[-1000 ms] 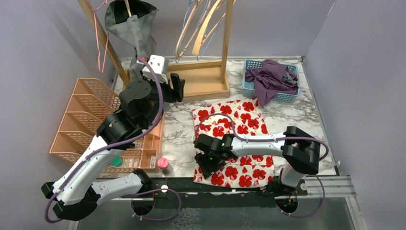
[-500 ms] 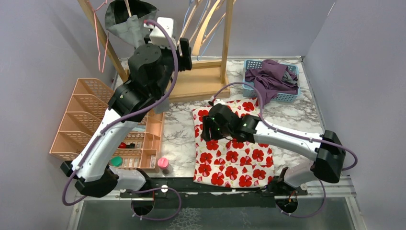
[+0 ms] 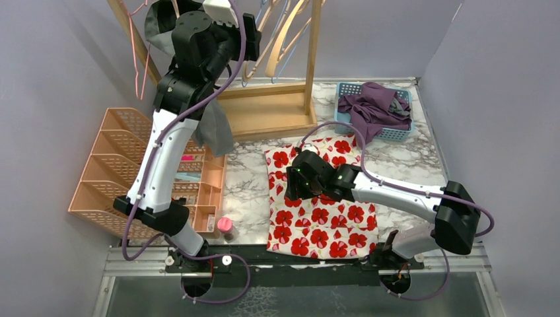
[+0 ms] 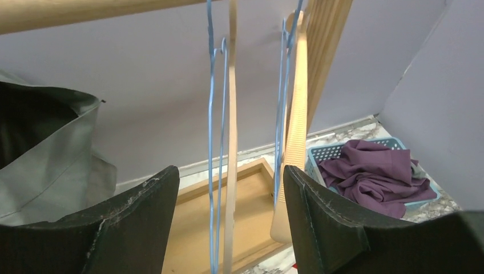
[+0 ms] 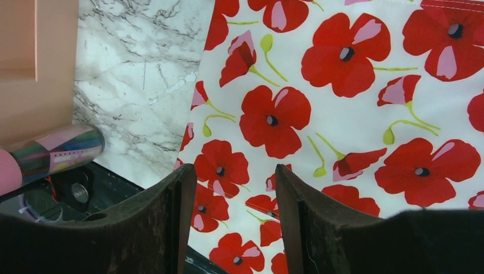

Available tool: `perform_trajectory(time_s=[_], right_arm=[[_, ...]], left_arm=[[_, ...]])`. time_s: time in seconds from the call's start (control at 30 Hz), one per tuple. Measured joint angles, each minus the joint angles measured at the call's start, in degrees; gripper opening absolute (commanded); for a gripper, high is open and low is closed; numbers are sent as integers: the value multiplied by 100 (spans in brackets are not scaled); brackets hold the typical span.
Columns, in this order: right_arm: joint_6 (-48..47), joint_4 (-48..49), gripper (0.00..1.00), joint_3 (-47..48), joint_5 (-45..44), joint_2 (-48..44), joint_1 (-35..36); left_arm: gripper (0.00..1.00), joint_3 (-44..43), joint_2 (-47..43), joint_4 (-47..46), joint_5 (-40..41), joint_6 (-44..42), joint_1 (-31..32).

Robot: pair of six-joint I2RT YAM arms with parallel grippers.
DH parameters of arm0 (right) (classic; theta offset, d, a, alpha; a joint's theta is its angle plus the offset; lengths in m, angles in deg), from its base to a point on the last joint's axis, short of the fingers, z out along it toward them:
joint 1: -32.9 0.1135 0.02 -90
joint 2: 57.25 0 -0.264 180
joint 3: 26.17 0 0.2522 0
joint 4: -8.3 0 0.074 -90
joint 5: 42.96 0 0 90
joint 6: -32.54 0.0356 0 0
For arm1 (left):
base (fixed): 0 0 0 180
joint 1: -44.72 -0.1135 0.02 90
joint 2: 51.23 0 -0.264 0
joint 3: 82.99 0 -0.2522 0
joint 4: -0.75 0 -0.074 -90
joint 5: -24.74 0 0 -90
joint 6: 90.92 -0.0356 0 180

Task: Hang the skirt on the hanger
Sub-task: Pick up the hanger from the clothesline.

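Right wrist view: right gripper (image 5: 233,178), jaws wide and empty, hovers above the flat skirt (image 5: 348,123).

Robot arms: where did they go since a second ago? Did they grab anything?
The left gripper rose a little from already high by the rack, up to the hangers, open and holding nothing. The right gripper slid from the skirt's near edge toward its middle, also open. Nothing was grabbed or let go. The skirt stayed lying flat, and the purple cloth stayed in the blue basket.
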Motion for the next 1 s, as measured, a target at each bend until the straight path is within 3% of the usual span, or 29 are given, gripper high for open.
perform_trajectory(time_s=[0.2, 0.47, 0.7, 0.9, 1.0], right_arm=[[24, 0, 57, -2, 4, 0, 0], [52, 0, 56, -2, 4, 0, 0], [74, -2, 56, -2, 2, 0, 0], [114, -4, 56, -2, 0, 0, 0], [125, -7, 56, -2, -4, 0, 0]], left_arm=[[69, -101, 363, 201, -341, 13, -313], [30, -42, 614, 474, -933, 140, -533], [30, 103, 610, 498, -1294, 160, -533], [0, 157, 610, 557, -1357, 136, -533], [0, 142, 612, 555, -1368, 83, -533]])
